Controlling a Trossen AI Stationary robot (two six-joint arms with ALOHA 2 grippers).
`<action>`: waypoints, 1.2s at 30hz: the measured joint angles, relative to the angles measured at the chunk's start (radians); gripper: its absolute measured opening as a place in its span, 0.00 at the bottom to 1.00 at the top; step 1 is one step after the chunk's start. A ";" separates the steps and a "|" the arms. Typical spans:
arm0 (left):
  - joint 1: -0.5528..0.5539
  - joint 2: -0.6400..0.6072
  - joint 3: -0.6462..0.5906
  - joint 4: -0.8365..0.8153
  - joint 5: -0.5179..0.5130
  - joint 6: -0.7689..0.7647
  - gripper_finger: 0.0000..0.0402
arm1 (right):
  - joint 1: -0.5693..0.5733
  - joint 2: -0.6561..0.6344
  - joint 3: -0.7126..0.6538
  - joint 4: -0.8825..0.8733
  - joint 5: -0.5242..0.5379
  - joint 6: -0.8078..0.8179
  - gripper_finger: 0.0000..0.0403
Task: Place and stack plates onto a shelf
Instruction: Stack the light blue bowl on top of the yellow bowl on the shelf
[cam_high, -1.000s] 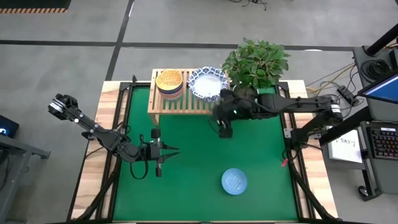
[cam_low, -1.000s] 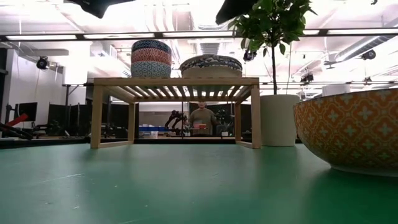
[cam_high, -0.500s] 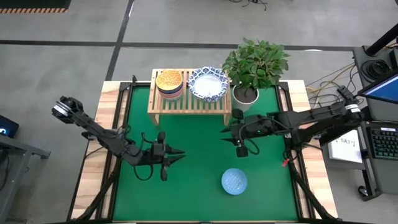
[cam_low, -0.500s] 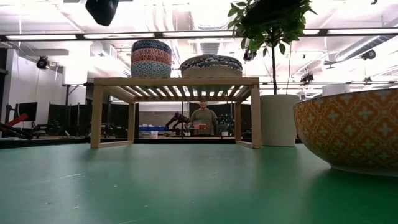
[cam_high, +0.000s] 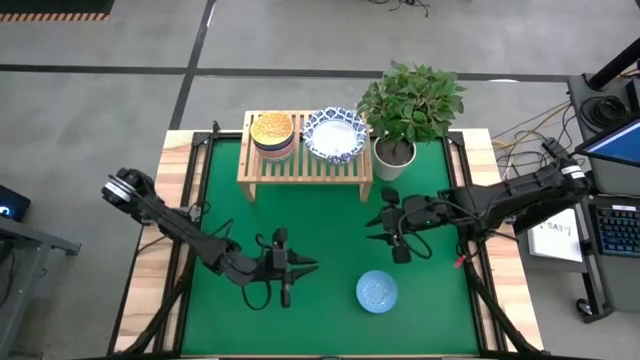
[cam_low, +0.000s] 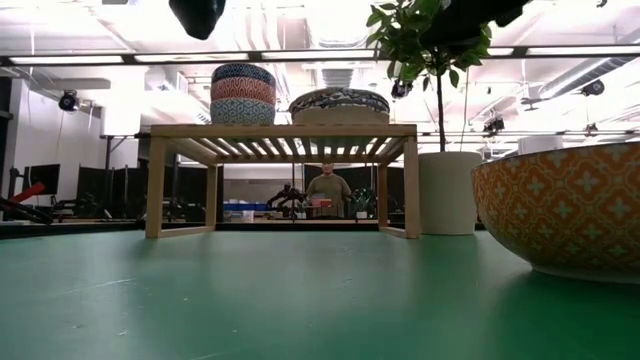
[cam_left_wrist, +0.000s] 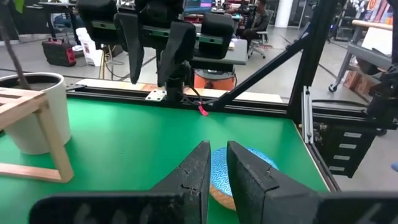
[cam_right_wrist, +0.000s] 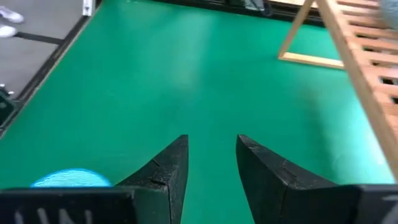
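Observation:
A small bowl, light blue inside (cam_high: 377, 291) and orange-patterned outside (cam_low: 560, 205), rests on its base on the green mat near the near edge. The light-wood shelf (cam_high: 305, 160) carries a stack of small bowls (cam_high: 271, 132) and white blue-rimmed plates (cam_high: 335, 135). My left gripper (cam_high: 305, 265) hovers left of the bowl and points at it, its fingers (cam_left_wrist: 214, 149) narrowly open with the bowl (cam_left_wrist: 242, 168) just beyond the tips. My right gripper (cam_high: 372, 222) hangs open in front of the shelf, on the far side of the bowl (cam_right_wrist: 71, 178).
A white pot (cam_high: 395, 152) with a leafy plant (cam_high: 412, 100) stands at the shelf's right end. Bare green mat (cam_high: 320, 215) lies between the shelf and the bowl. Wooden table borders (cam_high: 150, 280) run along both sides. A person (cam_low: 325, 190) sits in the room behind.
My left gripper has swept toward the right and near edge, nearing the light-blue bowl. My right gripper has drawn back from the shelf front toward the right and near side. The bowl and the stacks on the shelf have stayed put.

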 joint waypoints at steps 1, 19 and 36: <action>0.000 0.012 0.008 0.000 0.000 0.000 0.09 | 0.009 0.000 -0.003 -0.005 0.000 0.005 0.30; -0.005 0.046 0.030 0.001 0.000 -0.039 0.09 | 0.162 0.000 -0.005 -0.103 0.002 0.196 0.29; -0.004 0.046 0.030 0.003 -0.001 -0.062 0.09 | 0.311 0.000 -0.005 -0.157 0.002 0.399 0.46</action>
